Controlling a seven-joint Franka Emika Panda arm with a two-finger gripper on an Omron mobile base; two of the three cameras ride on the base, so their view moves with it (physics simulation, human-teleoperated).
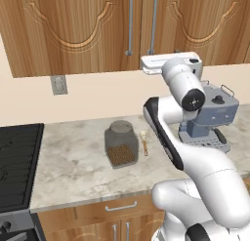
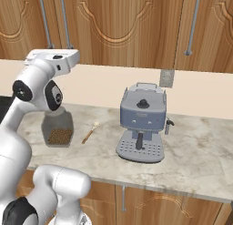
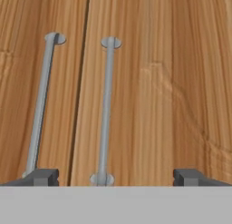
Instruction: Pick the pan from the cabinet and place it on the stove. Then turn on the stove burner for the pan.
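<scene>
The white arm is reaching up from the counter (image 1: pixel 73 162), pointing its tool (image 3: pixel 113 175) at the closed cabinet (image 3: pixel 149 105); its tips are spreading wide, empty, still short of the right door's handle (image 3: pixel 106 109).

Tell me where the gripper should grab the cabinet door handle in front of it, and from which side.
Grip the right-hand bar handle of the cabinet on its straight shaft, between its two mounts, coming straight at the closed door face. The bar is thin, vertical and stands off the wood, so the fingers can likely pass either side. The gripper is open, and the bar is still ahead of its tips.
</scene>
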